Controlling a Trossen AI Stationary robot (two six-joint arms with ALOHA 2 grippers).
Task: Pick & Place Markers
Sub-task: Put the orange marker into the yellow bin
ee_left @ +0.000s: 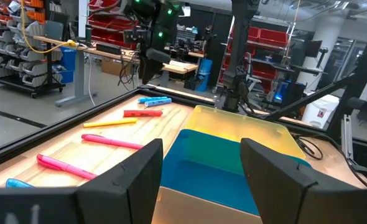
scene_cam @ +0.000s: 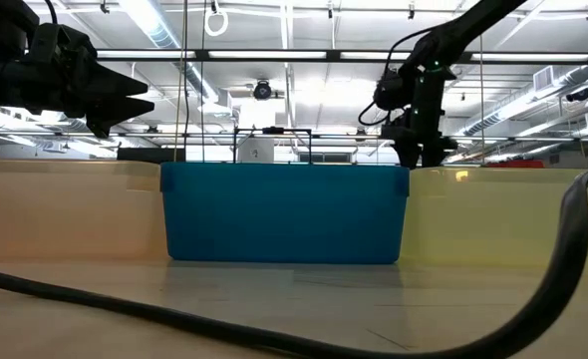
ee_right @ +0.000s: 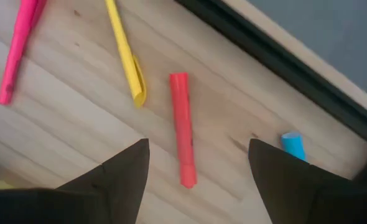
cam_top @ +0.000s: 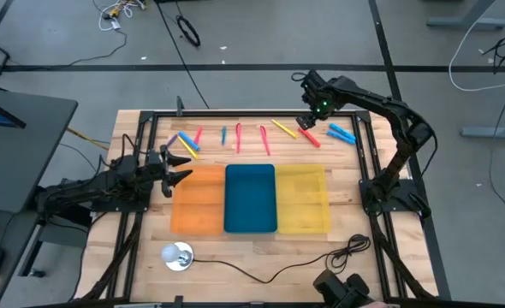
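Note:
Several markers lie flat in a row along the far part of the table: a purple, yellow and pink cluster [cam_top: 184, 142], a blue one [cam_top: 223, 134], two pink ones [cam_top: 239, 137], a yellow one [cam_top: 283, 128], a red one [cam_top: 309, 137] and blue ones [cam_top: 341, 134]. My right gripper [cam_top: 308, 122] points down over the red marker [ee_right: 182, 146]. It is open, with a finger on either side of the marker and above it, touching nothing. My left gripper [cam_top: 180, 167] waits open and level at the table's left, beside the orange tray [cam_top: 198, 198].
The orange tray, a blue tray [cam_top: 250, 198] and a yellow tray [cam_top: 301, 198] sit side by side mid-table. A black cable [cam_top: 304, 265] and a round white object [cam_top: 177, 255] lie near the front edge. A black frame rail [ee_right: 283, 62] runs just beyond the markers.

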